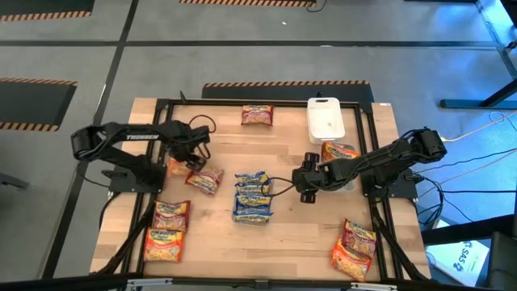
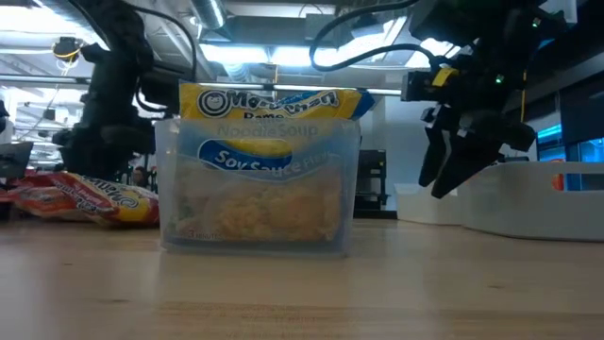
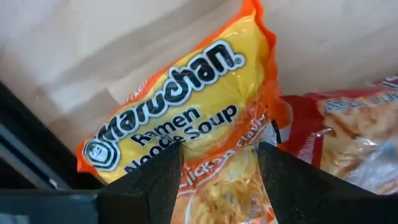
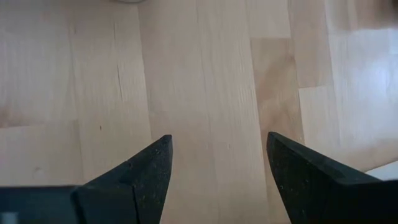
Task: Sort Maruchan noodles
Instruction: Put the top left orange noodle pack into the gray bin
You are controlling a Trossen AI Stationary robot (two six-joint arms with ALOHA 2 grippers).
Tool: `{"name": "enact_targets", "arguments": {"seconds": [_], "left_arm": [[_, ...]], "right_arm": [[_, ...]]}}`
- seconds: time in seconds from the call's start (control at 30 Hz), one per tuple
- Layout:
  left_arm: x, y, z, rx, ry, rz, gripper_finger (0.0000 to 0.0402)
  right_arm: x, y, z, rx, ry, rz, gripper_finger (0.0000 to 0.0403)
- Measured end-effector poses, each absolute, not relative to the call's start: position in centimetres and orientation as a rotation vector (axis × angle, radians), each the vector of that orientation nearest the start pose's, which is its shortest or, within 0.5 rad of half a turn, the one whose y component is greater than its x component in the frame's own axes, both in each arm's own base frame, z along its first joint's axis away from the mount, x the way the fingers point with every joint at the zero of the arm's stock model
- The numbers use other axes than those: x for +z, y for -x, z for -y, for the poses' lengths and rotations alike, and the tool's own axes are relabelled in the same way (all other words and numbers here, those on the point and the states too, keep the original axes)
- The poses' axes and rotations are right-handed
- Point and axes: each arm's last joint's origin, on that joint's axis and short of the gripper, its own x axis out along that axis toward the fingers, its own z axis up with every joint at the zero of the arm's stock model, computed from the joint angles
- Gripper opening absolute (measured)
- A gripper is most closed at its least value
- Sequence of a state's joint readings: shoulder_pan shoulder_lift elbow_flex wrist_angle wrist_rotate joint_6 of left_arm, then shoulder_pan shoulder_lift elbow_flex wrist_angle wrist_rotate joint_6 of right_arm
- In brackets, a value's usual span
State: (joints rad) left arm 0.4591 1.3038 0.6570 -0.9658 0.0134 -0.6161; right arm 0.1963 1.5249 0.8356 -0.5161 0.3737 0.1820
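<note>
Left tool [image 3: 217, 165] gapes over a slanted orange packet [image 3: 186, 124], gripping nothing; right tool [image 4: 217, 168] open, empty

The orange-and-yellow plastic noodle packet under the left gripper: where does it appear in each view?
High view: orange-and-yellow packet, left-centre, below left gripper.
Low view: cannot tell.
Left wrist view: centre, fingers open above it.
Right wrist view: absent.
Shared landmark: dark red packet beside it.
</note>
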Motion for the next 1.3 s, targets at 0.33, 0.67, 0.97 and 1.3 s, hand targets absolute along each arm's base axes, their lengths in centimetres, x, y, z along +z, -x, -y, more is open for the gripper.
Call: {"name": "enact_targets", "arguments": {"seconds": [0.33,0.67,0.97,1.3], "left_arm": [[15.8,-16.4,-10.5,0.879,0.831,-1.297,0.0206],[16.1,-17.5,-12.5,0.877,0.776,-1.077,0.0206],[16.7,-20.2,-13.2,0.808,0.716,-0.829,0.0206],[13.9,-24.0,-12.8,0.671,0.699,-0.780,0.0206]], "right_arm": [[16.9,-26.6,-4.2,-0.271,0.159,-1.132,0.0243],[16.9,-26.6,-4.2,-0.274,0.154,-1.131,0.0243],[16.9,-26.6,-4.2,-0.273,0.156,-1.132,0.0243],[16.9,-26.5,-4.3,-0.257,0.132,-1.139,0.0243]]}}
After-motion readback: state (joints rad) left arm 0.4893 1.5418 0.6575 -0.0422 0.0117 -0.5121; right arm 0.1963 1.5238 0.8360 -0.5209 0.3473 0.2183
